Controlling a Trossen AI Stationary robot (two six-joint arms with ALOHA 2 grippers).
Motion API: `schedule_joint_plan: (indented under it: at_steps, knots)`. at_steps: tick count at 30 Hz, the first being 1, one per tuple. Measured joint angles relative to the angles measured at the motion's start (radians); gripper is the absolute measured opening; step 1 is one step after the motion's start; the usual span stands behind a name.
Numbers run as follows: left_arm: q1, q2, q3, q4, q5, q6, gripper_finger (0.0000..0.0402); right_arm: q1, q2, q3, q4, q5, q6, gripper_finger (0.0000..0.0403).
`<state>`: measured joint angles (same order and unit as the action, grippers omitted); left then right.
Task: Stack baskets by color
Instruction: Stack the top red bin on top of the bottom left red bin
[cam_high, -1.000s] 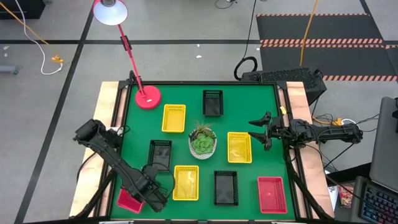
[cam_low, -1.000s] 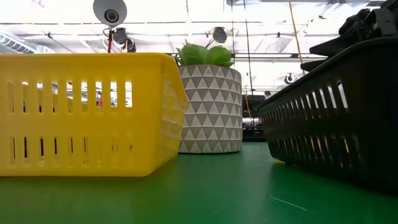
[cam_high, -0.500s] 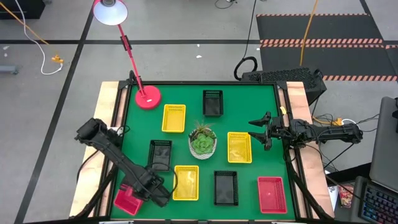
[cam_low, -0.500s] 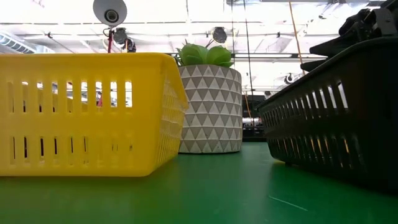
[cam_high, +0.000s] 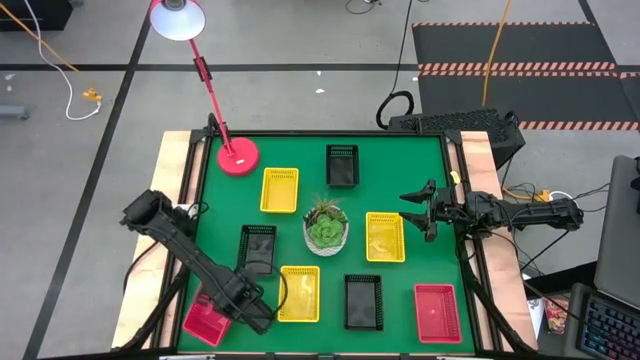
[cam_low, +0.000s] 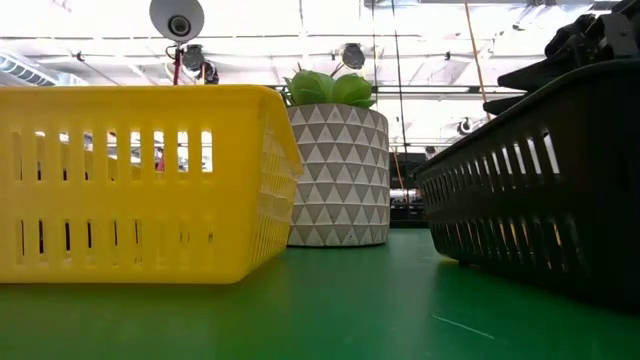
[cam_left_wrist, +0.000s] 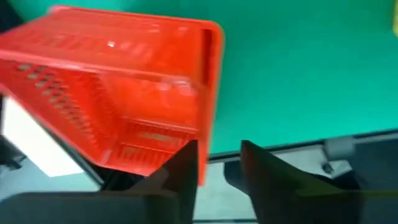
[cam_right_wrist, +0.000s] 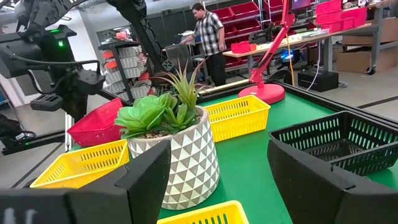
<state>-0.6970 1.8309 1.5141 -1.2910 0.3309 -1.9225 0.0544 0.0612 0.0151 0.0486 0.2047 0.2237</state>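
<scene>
A red basket (cam_high: 205, 320) lies tilted at the table's near left corner, partly off the green mat; it also shows in the left wrist view (cam_left_wrist: 124, 93). My left gripper (cam_high: 252, 316) points down just to its right, open (cam_left_wrist: 219, 168), with its rim between the fingers. A second red basket (cam_high: 436, 311) sits near right. Three yellow baskets (cam_high: 279, 190) (cam_high: 385, 236) (cam_high: 299, 293) and three black ones (cam_high: 342, 165) (cam_high: 257, 248) (cam_high: 363, 301) lie singly on the mat. My right gripper (cam_high: 425, 210) waits open at the right edge. My left gripper has one fingertip (cam_left_wrist: 183, 163) right beside the red basket's lower rim (cam_left_wrist: 146, 158). I cannot tell whether it touches the rim. The basket's rim is between the fingers.
A potted succulent (cam_high: 326, 228) stands in the middle of the mat. The red lamp base (cam_high: 238, 156) sits far left. In the low view a yellow basket (cam_low: 140, 180) and a black basket (cam_low: 540, 190) stand close in front. A person (cam_right_wrist: 208, 37) stands beyond the table.
The red basket at the near left corner has turned a little and lies more askew than before. My left gripper has stayed beside it, its wrist turning slightly.
</scene>
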Motion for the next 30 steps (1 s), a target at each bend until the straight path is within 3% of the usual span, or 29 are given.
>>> schedule_joint_plan:
  at_steps: [7,10,13,18,25,30]
  knots:
    - [-0.033,0.000,0.000,-0.003,-0.069,-0.040,0.0204,0.000,0.000,0.000,0.000,0.000,0.000,0.0263]
    - [-0.049,0.017,-0.003,0.003,-0.140,-0.062,0.0215,0.000,0.000,0.000,-0.001,-0.007,0.000,0.0263]
    - [-0.062,0.041,-0.032,0.015,-0.137,-0.069,0.0212,0.000,0.000,0.000,-0.004,-0.026,0.000,0.0263]
    - [-0.065,0.056,-0.054,0.022,-0.103,-0.021,0.0157,0.000,0.001,0.000,-0.003,-0.025,0.000,0.0263]
    - [-0.049,0.034,-0.053,0.008,-0.062,0.001,0.0017,0.000,0.001,0.000,-0.003,-0.024,0.000,0.0263]
    - [-0.043,0.035,-0.053,0.008,0.010,0.018,0.0011,0.000,0.001,0.000,-0.003,-0.024,0.000,0.0263]
